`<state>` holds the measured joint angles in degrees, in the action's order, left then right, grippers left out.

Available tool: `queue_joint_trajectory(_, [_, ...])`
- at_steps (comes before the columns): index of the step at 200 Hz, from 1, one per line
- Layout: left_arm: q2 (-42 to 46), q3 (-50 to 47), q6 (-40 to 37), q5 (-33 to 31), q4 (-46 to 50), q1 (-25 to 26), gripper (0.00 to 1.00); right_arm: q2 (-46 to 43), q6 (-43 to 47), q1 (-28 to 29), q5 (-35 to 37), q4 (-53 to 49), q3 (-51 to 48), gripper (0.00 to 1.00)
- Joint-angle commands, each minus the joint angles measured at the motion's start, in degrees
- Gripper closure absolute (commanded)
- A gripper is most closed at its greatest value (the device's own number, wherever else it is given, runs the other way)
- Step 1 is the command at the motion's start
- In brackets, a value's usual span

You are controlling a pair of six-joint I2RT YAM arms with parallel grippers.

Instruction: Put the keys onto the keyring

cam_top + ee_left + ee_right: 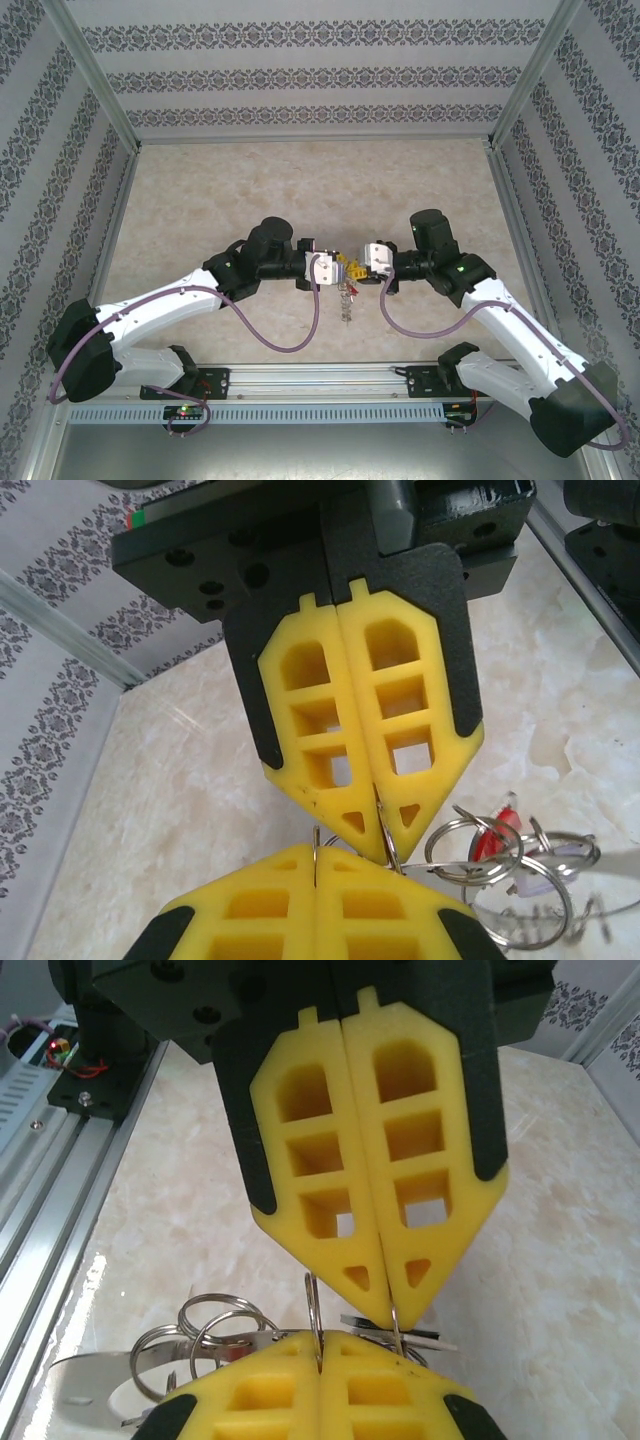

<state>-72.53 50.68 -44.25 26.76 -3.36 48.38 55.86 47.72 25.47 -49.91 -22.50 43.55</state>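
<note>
Left gripper (380, 830) and right gripper (386, 1310) meet tip to tip above the marble-patterned table (300, 180). Both pairs of yellow fingers are pressed fully together, each pinching the thin wire of the keyring (347, 297). The keyring's cluster of silvery rings and small red tag (497, 838) dangles just beside and below the two tips.

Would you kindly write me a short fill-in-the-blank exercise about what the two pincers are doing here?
The left pincer and right pincer, tip to tip, are both ___ on the wire of the keyring.
Their fingers are coloured ___.
The small tag among the rings is ___.
Missing words: shut; yellow; red.
</note>
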Motion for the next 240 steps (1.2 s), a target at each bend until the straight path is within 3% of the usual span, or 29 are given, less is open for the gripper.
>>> queue_joint_trajectory(1, [1.6,-0.18,0.57,1.1,-1.48,0.42,1.0,-0.89,-2.62,-1.02,-5.78,2.55,1.22,1.0])
queue_joint_trajectory(102, [3.62,-0.64,-1.86,0.57,0.11,-0.23,1.0,0.7,-6.78,-4.03,-12.93,1.87,2.02,1.0])
queue_joint_trajectory(240, [3.63,0.04,-7.69,3.48,1.42,-0.17,1.0,3.69,-7.69,-5.84,-15.61,0.12,3.4,1.0])
